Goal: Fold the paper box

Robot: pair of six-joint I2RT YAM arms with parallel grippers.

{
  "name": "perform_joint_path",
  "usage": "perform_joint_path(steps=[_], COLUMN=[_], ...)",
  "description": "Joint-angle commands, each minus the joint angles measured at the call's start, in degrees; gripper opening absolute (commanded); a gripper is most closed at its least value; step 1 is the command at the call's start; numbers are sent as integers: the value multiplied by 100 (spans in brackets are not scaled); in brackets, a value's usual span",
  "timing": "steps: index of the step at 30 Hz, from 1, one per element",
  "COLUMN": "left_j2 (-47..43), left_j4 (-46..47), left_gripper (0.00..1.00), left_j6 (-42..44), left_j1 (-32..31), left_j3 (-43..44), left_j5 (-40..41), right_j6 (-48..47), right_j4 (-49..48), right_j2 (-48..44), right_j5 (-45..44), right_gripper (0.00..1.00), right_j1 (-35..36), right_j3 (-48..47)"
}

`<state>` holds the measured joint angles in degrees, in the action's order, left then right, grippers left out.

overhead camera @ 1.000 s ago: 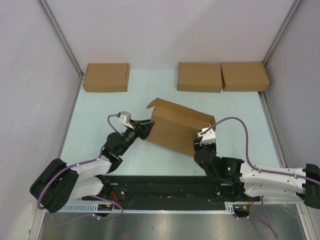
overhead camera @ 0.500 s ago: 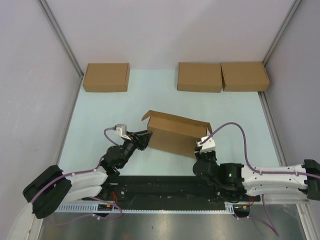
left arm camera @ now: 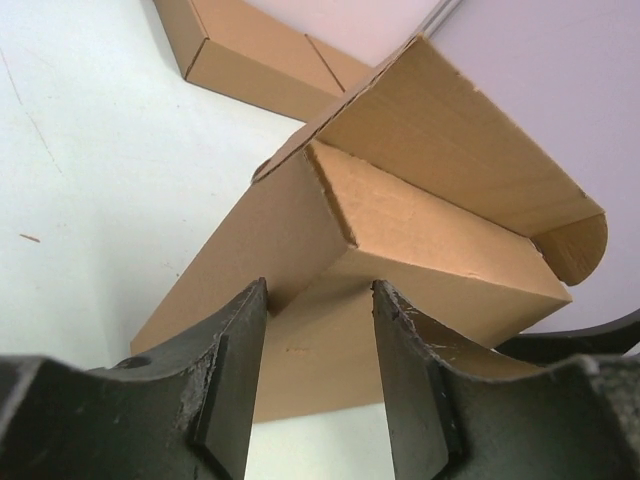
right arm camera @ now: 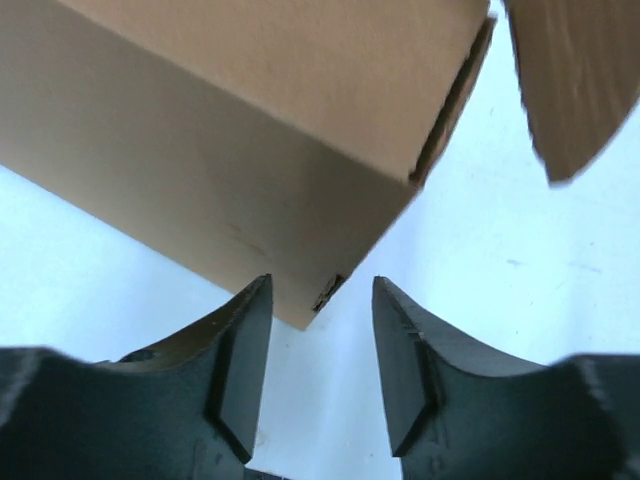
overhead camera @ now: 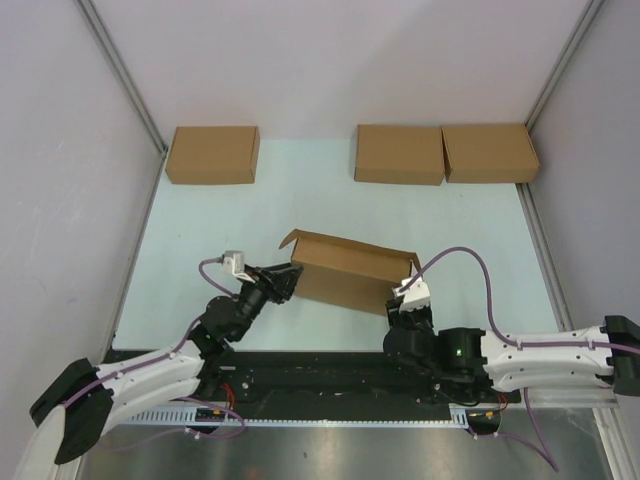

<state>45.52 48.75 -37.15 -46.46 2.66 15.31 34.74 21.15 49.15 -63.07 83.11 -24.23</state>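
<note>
Furthest left, at the far edge of the pale green surface (overhead camera: 190,235), lies the first of three small closed brown cardboard boxes (overhead camera: 212,154), a flat compact rectangle well apart from everything else.

Nearer to me and a little to the right, my left fingers (left arm camera: 232,372) reach toward the left end of the one large brown corrugated-cardboard paper box (overhead camera: 345,275). They stand spread apart and clamp nothing. In my left wrist view a near corner of the paper box sits in the gap just beyond their tips. I cannot tell whether either finger touches the cardboard.

The paper box sits in the middle of the surface, turned askew, its left end farther from me than its right. Its hinged lid (left arm camera: 450,140) is raised along the far side, with a rounded flap (left arm camera: 572,245) at its right end.

Behind it, at the far edge, the second compact box (overhead camera: 399,154) and the third (overhead camera: 490,152) lie side by side, touching or nearly so.

At the right near corner of the paper box are my right fingers (right arm camera: 235,370), likewise parted and holding nothing. The lower corner of the box points into the gap between their tips, with bare surface showing beside it.
</note>
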Motion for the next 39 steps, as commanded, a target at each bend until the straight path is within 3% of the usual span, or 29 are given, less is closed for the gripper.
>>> perform_joint_path(steps=[1,10,21,29,34,39], left_j2=[-288,-1193,-2810,-3997,-4016,-3140], left_j4=[-549,-1771,-3625,-5392,-6140,-6431], left_gripper=[56,64,67,68,70,75], left_j6=[-319,-539,-732,-865,-664,-84], left_j1=[-65,-74,-92,-127,-127,-127], left_j3=[-767,-731,-459,164,954,1930], left_j5=[270,323,333,481,745,1141], right_j6=[647,1754,2879,3355,3442,3364], right_j4=[433,1787,3428,4792,5425,5655], right_j2=[78,227,517,807,772,368], right_j5=[-56,-179,-495,-663,-759,-848], right_gripper=[55,75,82,82,82,79], right_j1=[82,328,1119,1743,1805,1498], right_j3=[-337,-1066,-2067,-3490,-4133,-4345])
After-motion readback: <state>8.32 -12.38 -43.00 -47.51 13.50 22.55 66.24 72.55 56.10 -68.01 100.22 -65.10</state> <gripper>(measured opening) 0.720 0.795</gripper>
